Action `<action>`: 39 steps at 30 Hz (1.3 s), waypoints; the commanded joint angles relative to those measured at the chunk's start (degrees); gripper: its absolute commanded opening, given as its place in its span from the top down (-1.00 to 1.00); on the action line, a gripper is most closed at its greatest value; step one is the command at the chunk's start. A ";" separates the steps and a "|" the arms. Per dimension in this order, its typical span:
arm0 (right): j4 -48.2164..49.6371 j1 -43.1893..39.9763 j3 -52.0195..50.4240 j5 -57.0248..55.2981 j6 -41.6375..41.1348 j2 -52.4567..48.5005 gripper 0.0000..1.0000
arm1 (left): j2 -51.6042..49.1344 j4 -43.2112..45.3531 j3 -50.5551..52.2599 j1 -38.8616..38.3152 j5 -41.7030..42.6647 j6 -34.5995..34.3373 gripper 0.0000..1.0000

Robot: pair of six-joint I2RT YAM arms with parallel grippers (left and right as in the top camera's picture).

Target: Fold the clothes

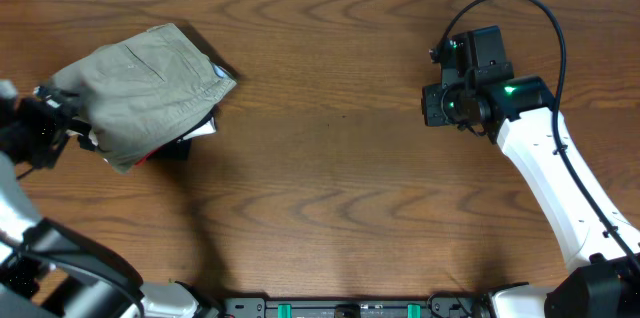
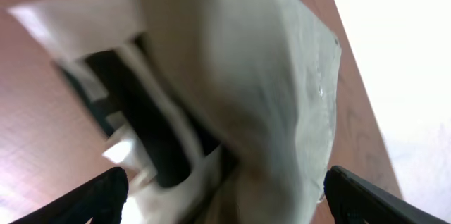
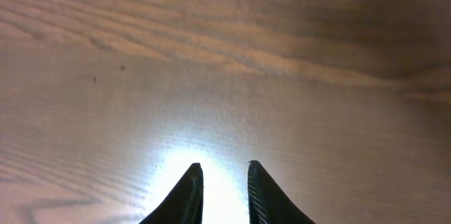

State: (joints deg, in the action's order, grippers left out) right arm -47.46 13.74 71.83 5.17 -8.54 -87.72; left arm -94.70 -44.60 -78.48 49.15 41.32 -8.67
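fig. a robotics lab bench: a wood-grain table [image 1: 330,158] spreads beneath the right gripper [image 3: 224,168], a white cabled arm [image 1: 545,168] trails behind it, and a black base rail [image 1: 350,308] with green clips [image 1: 284,310] lies farther back.

Brown wood-grain table [image 1: 330,168]; L side: blk/white bundle [image 1: 190,141] on it, khaki shorts [image 1: 140,93] draped over.
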 commanded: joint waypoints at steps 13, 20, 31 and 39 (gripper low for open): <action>4.85 0.57 0.17 10.05 -0.17 13.38 0.28 | 32.85 -10.64 -3.08 -15.98 17.38 16.17 -0.27; 4.90 0.50 0.17 7.30 -0.17 28.20 -0.98 | 44.11 -28.72 -10.69 -36.22 -13.97 22.25 -0.29; -3.32 0.52 0.17 6.45 -0.17 40.96 -0.98 | 53.83 -45.00 -10.64 -42.21 -26.82 16.90 -0.96; -13.64 0.52 0.15 6.43 -0.17 41.99 -0.98 | 53.77 -45.16 -10.64 -42.23 -26.86 16.92 -0.96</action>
State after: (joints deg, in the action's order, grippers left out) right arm -59.59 13.82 71.83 11.97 -8.69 -45.69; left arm -40.82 -89.62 -89.17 7.27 15.62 8.80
